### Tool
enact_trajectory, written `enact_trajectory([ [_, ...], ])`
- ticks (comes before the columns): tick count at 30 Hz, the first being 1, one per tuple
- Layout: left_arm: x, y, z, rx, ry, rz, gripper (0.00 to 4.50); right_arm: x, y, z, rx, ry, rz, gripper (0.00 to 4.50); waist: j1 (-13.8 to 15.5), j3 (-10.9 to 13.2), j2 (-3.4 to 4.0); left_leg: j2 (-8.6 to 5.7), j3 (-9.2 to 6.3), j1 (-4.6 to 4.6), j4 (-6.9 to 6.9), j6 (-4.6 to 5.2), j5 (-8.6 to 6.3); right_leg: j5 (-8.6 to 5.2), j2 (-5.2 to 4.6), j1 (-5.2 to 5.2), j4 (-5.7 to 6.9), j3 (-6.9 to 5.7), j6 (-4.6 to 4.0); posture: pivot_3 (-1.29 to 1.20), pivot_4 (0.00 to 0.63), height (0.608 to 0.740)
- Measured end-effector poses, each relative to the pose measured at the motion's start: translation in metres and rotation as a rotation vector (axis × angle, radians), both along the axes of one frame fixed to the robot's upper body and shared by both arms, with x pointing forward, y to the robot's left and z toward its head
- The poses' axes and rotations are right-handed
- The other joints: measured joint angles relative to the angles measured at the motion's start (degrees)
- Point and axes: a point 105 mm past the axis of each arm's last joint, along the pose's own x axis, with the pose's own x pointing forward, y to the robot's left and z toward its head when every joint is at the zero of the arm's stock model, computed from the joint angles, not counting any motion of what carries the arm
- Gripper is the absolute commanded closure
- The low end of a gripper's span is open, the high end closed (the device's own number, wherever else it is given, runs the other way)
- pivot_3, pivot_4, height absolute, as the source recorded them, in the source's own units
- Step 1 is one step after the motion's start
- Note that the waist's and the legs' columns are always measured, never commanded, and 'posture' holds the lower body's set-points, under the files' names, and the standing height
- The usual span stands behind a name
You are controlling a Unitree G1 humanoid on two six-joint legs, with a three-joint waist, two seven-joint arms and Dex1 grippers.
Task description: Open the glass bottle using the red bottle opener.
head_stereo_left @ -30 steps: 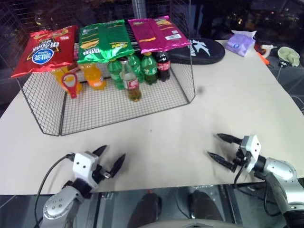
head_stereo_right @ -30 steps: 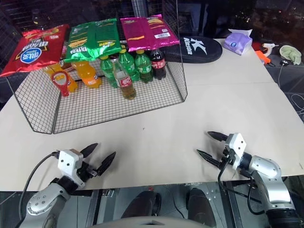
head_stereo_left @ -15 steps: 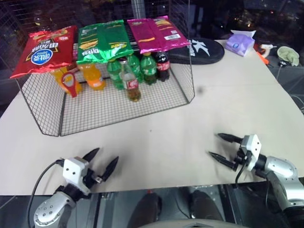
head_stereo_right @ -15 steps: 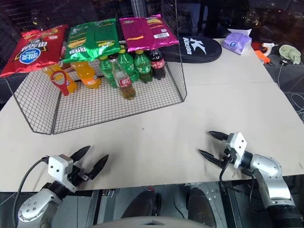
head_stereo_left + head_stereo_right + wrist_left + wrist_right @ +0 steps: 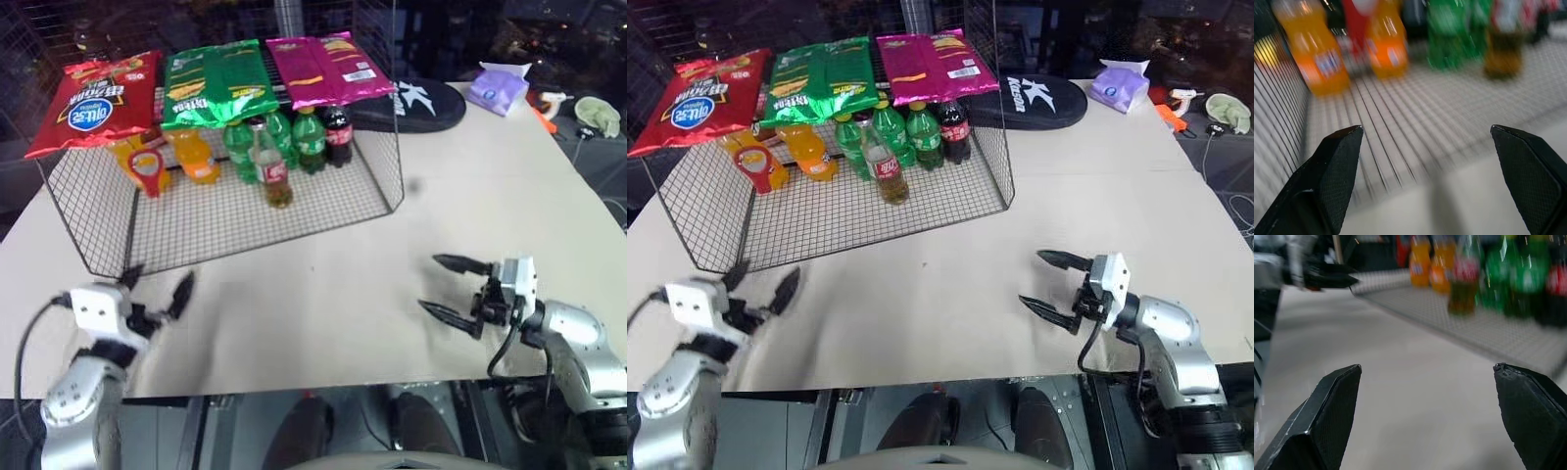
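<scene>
In the wire rack [image 5: 372, 201] before you: glass bottle [image 5: 274, 173], red bottle opener [image 5: 148, 171], apparently upright. Left gripper [image 5: 157, 287] and right gripper [image 5: 451, 288]: both empty, fingers spread.

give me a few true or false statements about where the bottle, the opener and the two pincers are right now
1. The glass bottle stands upright on the wire rack, in front of the green bottles. True.
2. The red bottle opener lies on the bare table by the right pincer. False: it is in the rack, leaning by the orange bottles.
3. The left pincer is open and holds nothing. True.
4. The right pincer is shut on the glass bottle. False: it is open over the table, well apart from the bottle.
5. Snack bags lie on top of the rack. True.
</scene>
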Motion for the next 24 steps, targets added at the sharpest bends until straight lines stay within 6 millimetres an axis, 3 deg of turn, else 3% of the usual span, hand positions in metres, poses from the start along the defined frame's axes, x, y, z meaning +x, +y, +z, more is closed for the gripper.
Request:
enact_trajectory([
  [4, 0.018, 0.021, 0.024, -0.017, -0.018, 0.059, 0.17, -0.003, 0.013, 0.013, 0.027, -0.02, 0.026, 0.12, -0.1, 0.0, -0.01, -0.01, 0.01, -0.09, -0.01, -0.23, 0.13, 0.0, 0.03, -0.07, -0.03, 0.02, 0.0, 0.0, 0.15, 0.74],
  [11, 0.046, 0.033, 0.051, -0.076, -0.047, 0.074, 0.17, -0.014, 0.029, 0.039, 0.084, -0.049, 0.081, 0.12, 0.0, 0.1, -0.1, -0.02, -0.02, -0.11, -0.02, -0.25, 0.14, 0.0, 0.03, -0.07, -0.04, -0.01, 0.0, 0.0, 0.15, 0.74],
  [24, 0.08, 0.016, 0.067, -0.058, -0.027, 0.001, 0.17, -0.016, 0.038, 0.044, 0.118, -0.051, 0.092, 0.12, -0.1, 0.2, -0.26, -0.04, 0.02, -0.17, -0.02, -0.27, 0.15, 0.0, 0.04, -0.15, -0.04, 0.02, 0.0, 0.0, 0.15, 0.74],
])
